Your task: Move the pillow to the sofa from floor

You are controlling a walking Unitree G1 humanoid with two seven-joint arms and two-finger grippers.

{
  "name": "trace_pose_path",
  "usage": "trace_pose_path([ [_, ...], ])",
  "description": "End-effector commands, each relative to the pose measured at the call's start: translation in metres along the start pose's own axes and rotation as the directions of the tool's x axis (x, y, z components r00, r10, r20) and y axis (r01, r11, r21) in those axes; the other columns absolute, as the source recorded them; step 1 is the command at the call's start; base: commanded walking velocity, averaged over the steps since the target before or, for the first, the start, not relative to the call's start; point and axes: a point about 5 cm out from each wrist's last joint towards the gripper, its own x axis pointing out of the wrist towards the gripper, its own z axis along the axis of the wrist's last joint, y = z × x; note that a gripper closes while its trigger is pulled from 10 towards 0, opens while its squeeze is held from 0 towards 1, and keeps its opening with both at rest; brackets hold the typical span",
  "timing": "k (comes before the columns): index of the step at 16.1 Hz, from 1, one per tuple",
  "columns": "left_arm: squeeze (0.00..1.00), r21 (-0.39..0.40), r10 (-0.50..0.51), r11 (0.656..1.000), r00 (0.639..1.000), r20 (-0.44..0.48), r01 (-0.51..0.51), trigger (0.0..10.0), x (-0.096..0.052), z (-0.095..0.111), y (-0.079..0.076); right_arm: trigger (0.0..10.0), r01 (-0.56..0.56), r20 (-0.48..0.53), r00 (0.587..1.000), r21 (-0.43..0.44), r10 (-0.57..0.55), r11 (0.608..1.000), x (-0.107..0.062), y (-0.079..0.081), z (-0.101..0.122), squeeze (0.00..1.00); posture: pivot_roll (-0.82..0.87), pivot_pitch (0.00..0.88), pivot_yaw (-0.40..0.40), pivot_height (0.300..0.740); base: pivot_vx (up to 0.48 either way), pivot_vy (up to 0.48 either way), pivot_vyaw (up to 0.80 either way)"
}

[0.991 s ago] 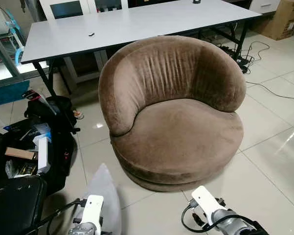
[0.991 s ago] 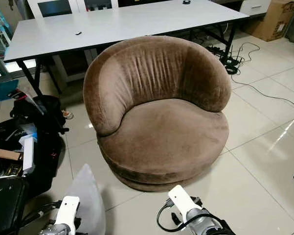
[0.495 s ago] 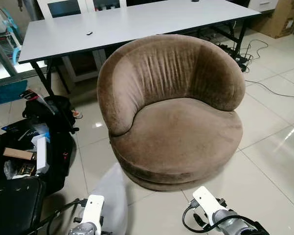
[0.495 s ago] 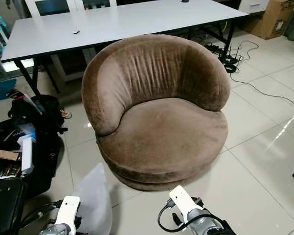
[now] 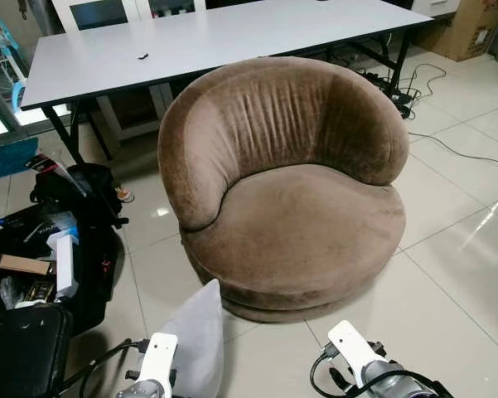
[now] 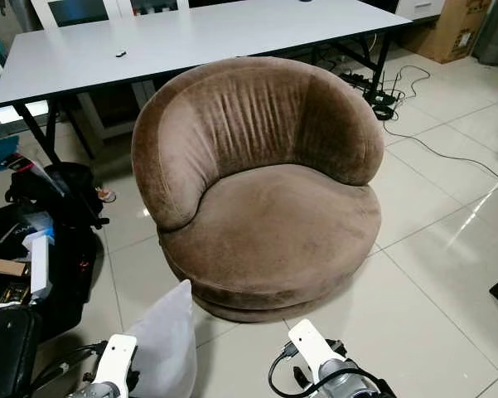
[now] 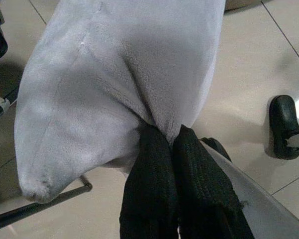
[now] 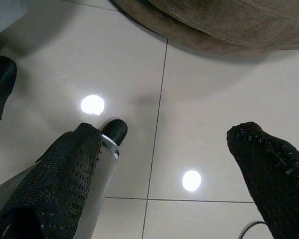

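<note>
Left gripper (image 7: 171,137): its two black fingers were pinched tight on a fold of the grey pillow (image 7: 124,79), fabric bunched between them, the rest of the cushion reaching down to the tiled floor (image 7: 249,59).
Right gripper (image 8: 164,154): fingers spread wide with nothing between them, hovering over bare tiles near the base of the sofa (image 8: 229,25).
Pillow position: low in the head views on the robot's left, by the left wrist (image 5: 153,369), its upper corner (image 5: 209,288) near the front-left rim of the brown round sofa (image 5: 290,224) but not touching it.
What had changed: over the last second the pillow corner had shifted right in the head views, from a blurred pale shape to a sharp grey one; the sofa had slid slightly left and the table edge had shifted left and slightly up in frame, which points to the camera moving, probably a step or lean forward.
Meaning for the task: the pillow was gripped but no lift or carry was under way; the seat (image 6: 273,224) lay bare and open ahead.
Still to do: raising the pillow over the seat rim and letting go.
Risk: the grip held only a pinch of cloth, so a swing could slip it loose.
Surroundings: dark bags and boxes (image 5: 41,274) sat on the left, beside the carry path.
</note>
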Motion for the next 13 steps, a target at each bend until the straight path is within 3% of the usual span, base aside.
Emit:
trace_pose_path([
  [1,0.00,0.009,0.000,1.000,1.000,0.008,0.000,10.0,-0.0008,-0.0008,0.0031,10.0,0.013,0.006,1.000,0.008,-0.013,1.000,-0.0001,-0.0007,-0.0003,0.00,-0.13,0.000,0.091,0.740,0.000,0.000,0.00],
  [13,0.00,0.034,0.005,0.999,1.000,-0.008,-0.005,10.0,-0.0029,-0.0104,0.0057,10.0,0.005,0.008,1.000,0.016,-0.005,1.000,0.0004,0.0079,-0.0024,0.00,-0.14,0.000,0.102,0.740,0.000,0.000,0.00],
])
